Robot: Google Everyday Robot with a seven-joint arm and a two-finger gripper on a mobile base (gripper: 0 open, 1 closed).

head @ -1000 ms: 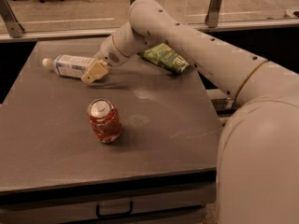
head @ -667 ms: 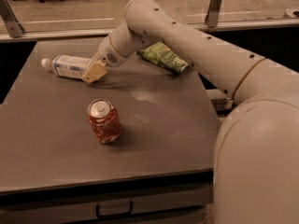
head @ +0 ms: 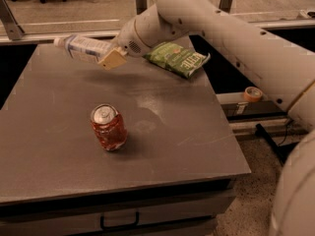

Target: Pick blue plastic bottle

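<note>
Upper left of frame: blue plastic bottle [head: 81,47] seemingly raised off table [head: 59,132], cap pointing left, gripper [head: 112,59] pinching its base end. Likely light, thin-walled, crushable; label slick. Off-centre hold may let it pivot; mid-body grip safer.

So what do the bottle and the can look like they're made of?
Bottle: clear, thin plastic by the look, see-through near the neck, with a pale blue-and-white label. The gripper holds it above the table's far left corner. Can: likely aluminium, with a shiny silver top and glossy red-orange sides.
</note>
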